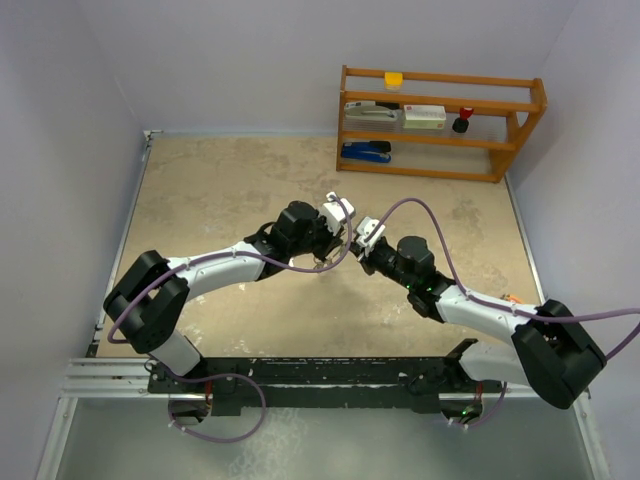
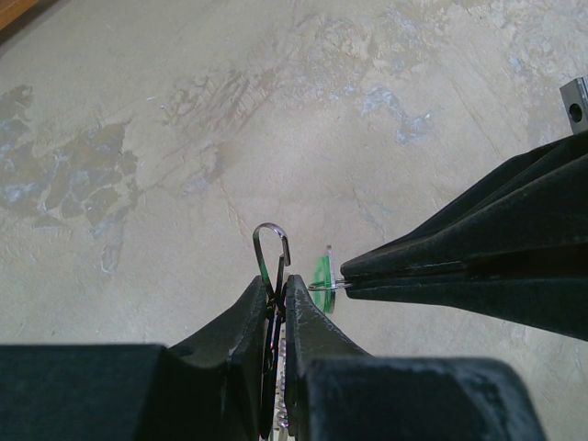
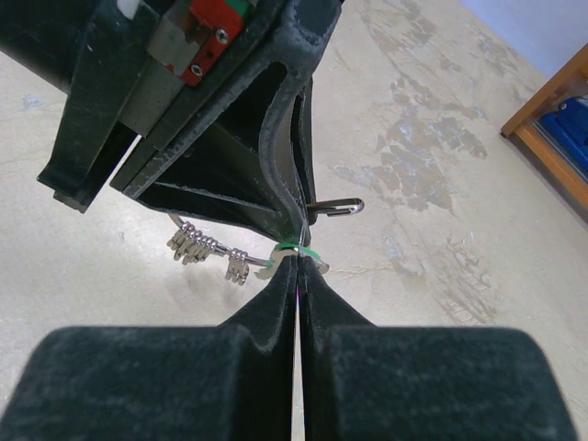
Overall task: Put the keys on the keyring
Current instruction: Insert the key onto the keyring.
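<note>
Keyring (image 2: 272, 241) sits pinched in left claw (image 2: 278, 285); right claw (image 3: 296, 265), pressed on the green key (image 2: 321, 272), should feed its hole squarely onto the wire end

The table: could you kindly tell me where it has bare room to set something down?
Bare table lies far left, between the wall and the wooden rack, and in the near strip just beyond the base rail. The middle is crowded: the left gripper pinches the keyring and the right gripper the green key there.
</note>
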Controlling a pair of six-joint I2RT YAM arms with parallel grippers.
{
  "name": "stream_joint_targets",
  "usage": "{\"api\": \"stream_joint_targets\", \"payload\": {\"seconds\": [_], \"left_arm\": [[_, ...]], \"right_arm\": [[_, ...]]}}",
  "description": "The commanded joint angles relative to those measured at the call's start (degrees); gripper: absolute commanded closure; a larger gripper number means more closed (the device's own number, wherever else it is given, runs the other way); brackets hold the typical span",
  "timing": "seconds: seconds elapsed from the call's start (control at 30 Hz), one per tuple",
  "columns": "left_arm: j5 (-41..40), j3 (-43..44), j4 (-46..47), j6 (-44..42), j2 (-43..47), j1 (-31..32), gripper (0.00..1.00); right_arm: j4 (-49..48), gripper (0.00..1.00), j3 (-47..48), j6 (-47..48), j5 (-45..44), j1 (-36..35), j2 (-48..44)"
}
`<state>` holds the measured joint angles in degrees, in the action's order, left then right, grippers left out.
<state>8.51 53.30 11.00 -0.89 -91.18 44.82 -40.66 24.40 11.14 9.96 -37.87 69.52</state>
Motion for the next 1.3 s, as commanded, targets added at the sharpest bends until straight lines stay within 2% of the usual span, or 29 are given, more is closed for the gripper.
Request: {"api": "stream_joint_targets", "payload": {"seconds": [0.0,1.27], "left_arm": [[-0.03,0.38,0.78,1.21,0.23,0.53,1.0],[0.07,0.56,-0.06,1.76,-0.04,1.41,1.0]], "right_arm": [[-4.28,1.0,1.99,0.99,-0.72,-0.29,0.35],[-6.43,1.0,2.67,2.41,-5.94,-0.42,1.94]]}}
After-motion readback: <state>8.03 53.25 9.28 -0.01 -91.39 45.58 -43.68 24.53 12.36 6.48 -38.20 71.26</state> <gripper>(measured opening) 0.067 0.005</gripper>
